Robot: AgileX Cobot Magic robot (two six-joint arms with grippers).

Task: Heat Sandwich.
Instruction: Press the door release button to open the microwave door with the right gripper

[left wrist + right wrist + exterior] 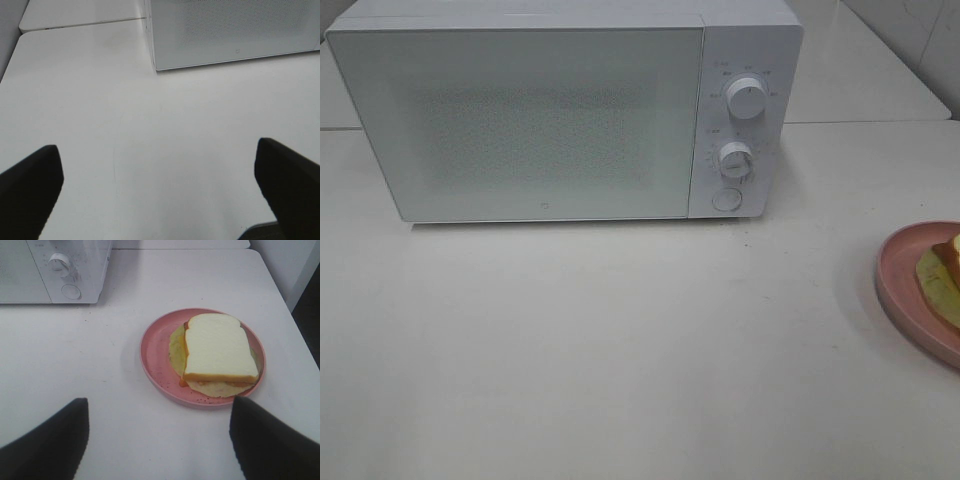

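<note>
Left gripper [157, 150]: dark fingers spread wide, nothing between them, poised over bare white table [150, 110], near the lower front corner of the microwave [230, 30]. Right gripper [160, 402]: fingers likewise well apart and empty, above the table just short of the pink plate [156, 365]. The sandwich [217, 347] lies flat on this plate, white bread uppermost, pale yellow-green filling spreading past its crust. In the high view the plate sits at the table's right edge, partly cut off, well apart from the microwave, whose door is closed. Its panel carries an upper dial [747, 97], a lower dial [734, 160] and a round button [726, 199].
</note>
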